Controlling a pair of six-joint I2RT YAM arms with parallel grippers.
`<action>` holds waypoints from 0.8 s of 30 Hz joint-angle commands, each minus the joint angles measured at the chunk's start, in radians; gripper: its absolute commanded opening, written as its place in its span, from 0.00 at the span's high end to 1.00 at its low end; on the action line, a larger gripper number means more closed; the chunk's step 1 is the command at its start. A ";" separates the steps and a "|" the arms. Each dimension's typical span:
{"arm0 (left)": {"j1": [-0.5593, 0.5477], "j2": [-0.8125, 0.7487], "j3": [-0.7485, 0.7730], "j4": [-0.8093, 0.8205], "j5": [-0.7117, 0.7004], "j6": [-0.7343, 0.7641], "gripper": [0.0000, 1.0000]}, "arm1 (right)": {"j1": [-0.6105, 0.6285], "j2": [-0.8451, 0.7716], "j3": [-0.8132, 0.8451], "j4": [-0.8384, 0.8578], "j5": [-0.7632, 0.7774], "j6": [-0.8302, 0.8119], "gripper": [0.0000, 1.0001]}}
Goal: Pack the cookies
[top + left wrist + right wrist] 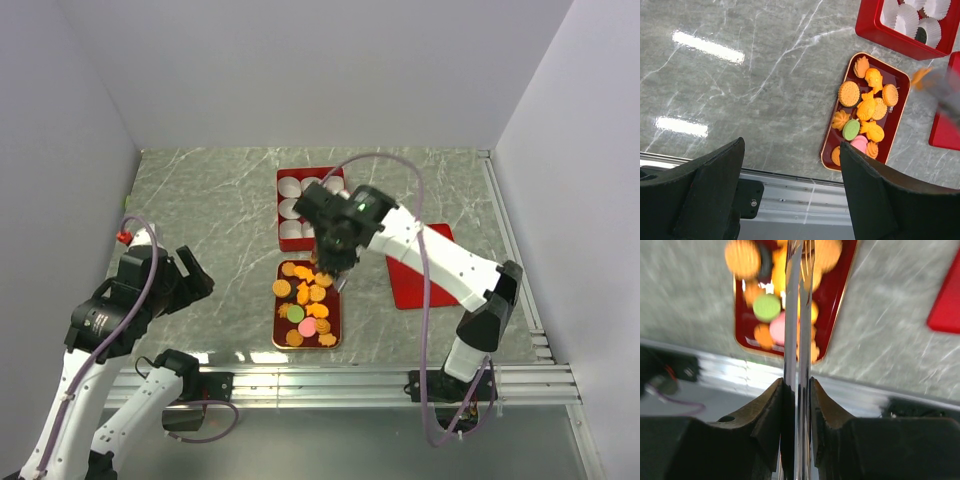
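Observation:
Several cookies (305,300), mostly orange with one green and one pink, lie in a dark red gold-rimmed tray (277,330) near the table's front edge; the left wrist view shows the cookies (867,107) and the tray (828,142) too. My right gripper (335,250) hangs over the tray's far end, shut on thin metal tongs (797,315) that point down at the cookies (766,307). A blurred orange cookie (921,77) sits at the tongs' tip, off the tray's far side. My left gripper (190,270) hovers at the left, open with nothing between its fingers (715,175).
A red box (281,205) of white paper cups (293,208) stands behind the tray; in the left wrist view a dark cookie (921,35) lies in one cup of the box (875,32). A flat red lid (420,270) lies to the right. A metal rail (350,380) runs along the front edge.

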 commanded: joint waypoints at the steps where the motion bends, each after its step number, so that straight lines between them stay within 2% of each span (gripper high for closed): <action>1: -0.003 0.023 0.051 0.010 0.023 0.018 0.18 | -0.103 -0.030 0.138 -0.091 0.027 -0.071 1.00; 7: -0.003 0.071 0.074 0.065 0.055 -0.005 0.17 | -0.240 0.091 0.302 -0.089 -0.004 -0.169 1.00; 13: -0.003 0.167 0.155 0.044 0.086 -0.023 0.13 | -0.301 0.232 0.431 -0.068 -0.074 -0.241 1.00; 20: -0.003 0.262 0.270 -0.002 0.101 -0.017 0.09 | -0.412 0.329 0.443 0.029 -0.145 -0.286 1.00; 24: -0.003 0.273 0.261 0.021 0.101 -0.063 0.09 | -0.465 0.372 0.460 0.047 -0.147 -0.311 1.00</action>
